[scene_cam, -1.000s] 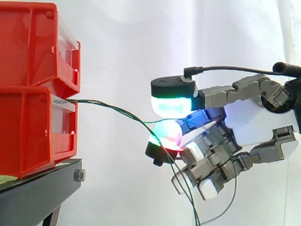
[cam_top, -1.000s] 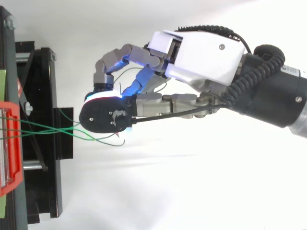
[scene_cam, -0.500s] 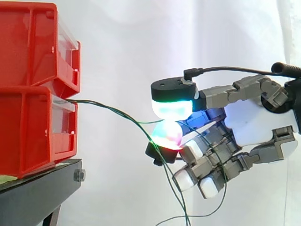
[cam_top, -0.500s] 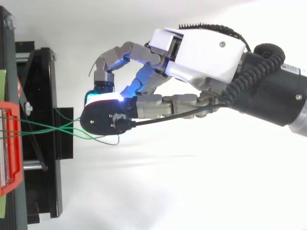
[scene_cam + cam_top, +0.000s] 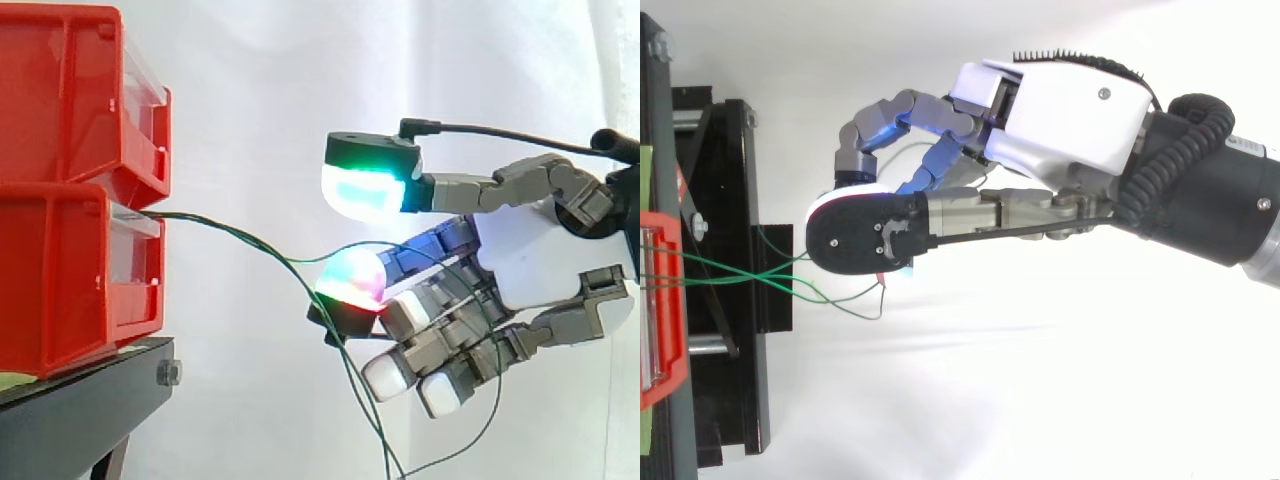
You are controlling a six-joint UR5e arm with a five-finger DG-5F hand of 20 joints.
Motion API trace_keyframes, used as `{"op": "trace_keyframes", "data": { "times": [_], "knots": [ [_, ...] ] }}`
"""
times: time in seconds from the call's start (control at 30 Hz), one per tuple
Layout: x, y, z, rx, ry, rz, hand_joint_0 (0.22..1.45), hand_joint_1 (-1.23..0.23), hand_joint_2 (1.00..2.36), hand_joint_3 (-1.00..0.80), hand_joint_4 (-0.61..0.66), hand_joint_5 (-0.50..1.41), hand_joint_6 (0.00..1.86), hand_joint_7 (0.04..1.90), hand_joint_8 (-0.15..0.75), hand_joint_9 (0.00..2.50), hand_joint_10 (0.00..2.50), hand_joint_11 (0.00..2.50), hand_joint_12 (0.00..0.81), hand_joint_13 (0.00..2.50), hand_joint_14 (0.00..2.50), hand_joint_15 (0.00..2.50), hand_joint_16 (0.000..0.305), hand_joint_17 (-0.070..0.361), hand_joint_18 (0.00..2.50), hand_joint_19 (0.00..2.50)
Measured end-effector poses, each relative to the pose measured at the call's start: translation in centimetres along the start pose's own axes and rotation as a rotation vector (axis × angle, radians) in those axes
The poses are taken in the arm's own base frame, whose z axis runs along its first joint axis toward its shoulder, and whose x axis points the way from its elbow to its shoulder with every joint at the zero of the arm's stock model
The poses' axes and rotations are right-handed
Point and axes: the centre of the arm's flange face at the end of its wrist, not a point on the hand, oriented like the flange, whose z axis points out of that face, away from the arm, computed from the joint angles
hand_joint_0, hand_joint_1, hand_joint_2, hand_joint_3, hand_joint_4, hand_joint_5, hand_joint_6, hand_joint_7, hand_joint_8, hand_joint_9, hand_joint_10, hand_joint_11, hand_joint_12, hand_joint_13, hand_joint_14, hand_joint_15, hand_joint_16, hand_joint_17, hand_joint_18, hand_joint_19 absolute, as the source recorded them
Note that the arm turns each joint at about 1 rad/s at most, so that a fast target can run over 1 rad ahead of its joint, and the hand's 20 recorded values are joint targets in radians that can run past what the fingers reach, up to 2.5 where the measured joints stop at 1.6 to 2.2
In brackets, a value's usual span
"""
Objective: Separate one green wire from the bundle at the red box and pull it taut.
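Your hand (image 5: 540,260) is open — pads apart, green wires (image 5: 230,228) merely draped. Pinch one wire only — then pull straight from the red bin (image 5: 60,280).

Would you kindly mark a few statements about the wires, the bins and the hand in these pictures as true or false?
1. The green wires come out of the lower bin. True.
2. The green wires are pulled taut. False: they sag and hang down below the hand.
3. The hand touches the lower bin. False: it is apart from it, off to its right in the side view.
4. The lower bin rests on a black stand. True.
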Motion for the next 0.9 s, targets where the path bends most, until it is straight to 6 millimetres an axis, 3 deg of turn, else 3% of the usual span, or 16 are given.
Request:
{"op": "trace_keyframes", "data": {
  "times": [0.07,0.3,0.43,0.47,0.57,0.67,0.73,0.9],
  "knots": [
    [0.03,0.0,0.0,-0.001,0.0,0.007,0.58,-0.61,1.01,-0.28,0.1,-0.16,0.87,1.13,0.274,1.13,0.02,0.88,0.368,0.94,0.02,0.5,0.05,0.112,0.86,0.62],
    [0.06,0.01,0.0,-0.001,0.001,0.015,0.59,-0.71,1.02,-0.14,0.11,-0.17,0.89,1.11,0.3,1.13,0.02,0.88,0.389,0.96,0.02,0.49,0.055,0.125,0.91,0.57],
    [0.1,0.0,0.0,-0.001,0.003,0.015,0.6,-0.76,1.01,-0.19,0.12,-0.18,0.9,1.07,0.285,1.1,0.02,0.89,0.376,0.94,0.02,0.5,0.054,0.121,0.89,0.58],
    [0.13,0.0,-0.01,-0.001,0.004,0.015,0.57,-0.77,1.01,-0.32,0.11,-0.18,0.89,1.08,0.27,1.09,0.02,0.89,0.36,0.92,0.02,0.51,0.05,0.113,0.86,0.6],
    [0.15,0.0,-0.02,-0.001,0.005,0.015,0.53,-0.64,1.0,-0.5,0.12,-0.17,0.89,1.07,0.277,1.13,0.02,0.89,0.371,0.94,0.02,0.49,0.052,0.117,0.87,0.6],
    [0.15,-0.01,-0.03,0.001,0.005,0.014,0.53,-0.41,1.0,-0.5,0.12,-0.15,0.88,1.11,0.282,1.17,0.02,0.88,0.371,0.96,0.02,0.5,0.052,0.116,0.89,0.61],
    [0.13,-0.02,-0.03,0.001,0.005,0.014,0.57,-0.37,1.0,-0.48,0.11,-0.15,0.87,1.13,0.275,1.18,0.02,0.89,0.362,0.96,0.02,0.5,0.05,0.112,0.88,0.63],
    [0.11,-0.01,-0.03,0.0,0.004,0.017,0.59,-0.49,1.01,-0.28,0.1,-0.15,0.87,1.14,0.28,1.18,0.02,0.89,0.366,0.97,0.02,0.51,0.049,0.111,0.89,0.62]
  ]
}}
